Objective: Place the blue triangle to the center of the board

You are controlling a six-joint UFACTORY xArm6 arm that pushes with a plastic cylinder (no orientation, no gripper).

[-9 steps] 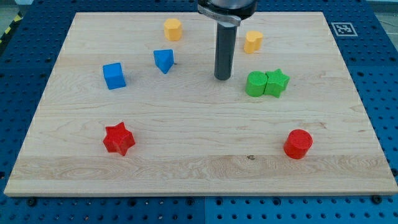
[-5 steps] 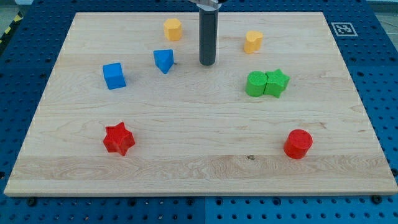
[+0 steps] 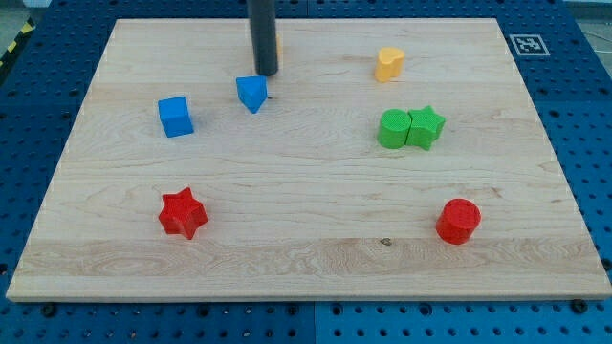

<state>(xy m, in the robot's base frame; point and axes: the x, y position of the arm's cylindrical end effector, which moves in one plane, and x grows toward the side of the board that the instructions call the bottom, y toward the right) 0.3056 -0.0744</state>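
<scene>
I see the big wood board [image 3: 306, 258] first. It fills most of the view.

My rod comes down from the view's top. My tip [image 3: 266, 73] rests on the board. It has no jaws at all, so it cannot open or shut, and it holds nothing. It can only push.

The blue triangle [image 3: 251, 93] is the block I need. It sits just below my tip in the view and a bit to the view's left. The two are very near, but I cannot tell if they touch. The middle of the board lies below and to the view's right of my tip. So I think my tip is not on the good side for a push down and to the right. I cannot make out a long side on the triangle.

A blue cube [image 3: 175, 116] is farther left and lower than my tip. The rod hides an orange block, so only a thin edge shows.

Well off to the right of my tip are a yellow block [image 3: 388, 64], a green block [image 3: 392, 128] and a green star [image 3: 426, 126]. The two green ones touch.

Far below my tip are a red star [image 3: 182, 212] on the left and a red cylinder [image 3: 458, 221] on the right.
</scene>
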